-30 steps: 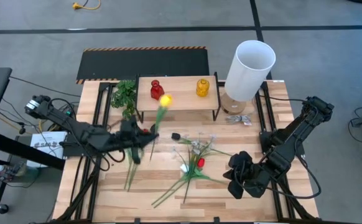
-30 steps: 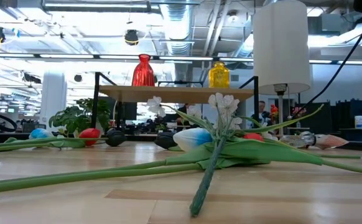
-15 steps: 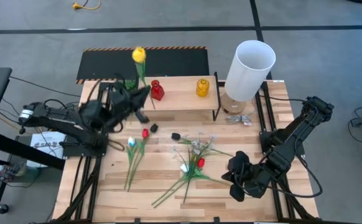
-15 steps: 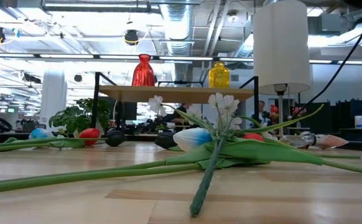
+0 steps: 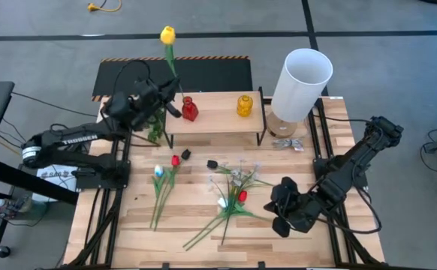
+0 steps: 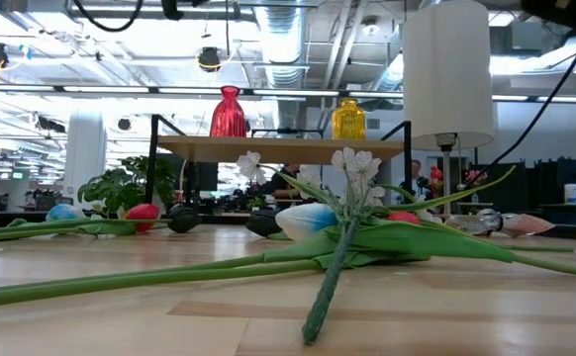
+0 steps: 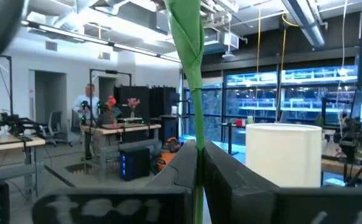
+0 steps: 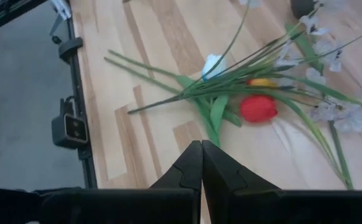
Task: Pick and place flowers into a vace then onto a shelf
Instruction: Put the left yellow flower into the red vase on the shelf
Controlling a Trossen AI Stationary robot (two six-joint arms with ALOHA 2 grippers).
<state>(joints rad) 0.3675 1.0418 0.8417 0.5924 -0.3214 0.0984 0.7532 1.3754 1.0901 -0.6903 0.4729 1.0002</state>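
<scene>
Left claw [image 5: 170, 103] squeezing one yellow flower [image 5: 167, 34] beside the red vase. Right claw [image 8: 201, 163] pinched shut, holding nothing.

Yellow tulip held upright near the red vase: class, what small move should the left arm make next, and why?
Probably lower the yellow tulip stem-first into the red vase. The left tool is shut on its stem beside that vase on the shelf, the bloom high above, so the stem end seems close to the mouth.
</scene>
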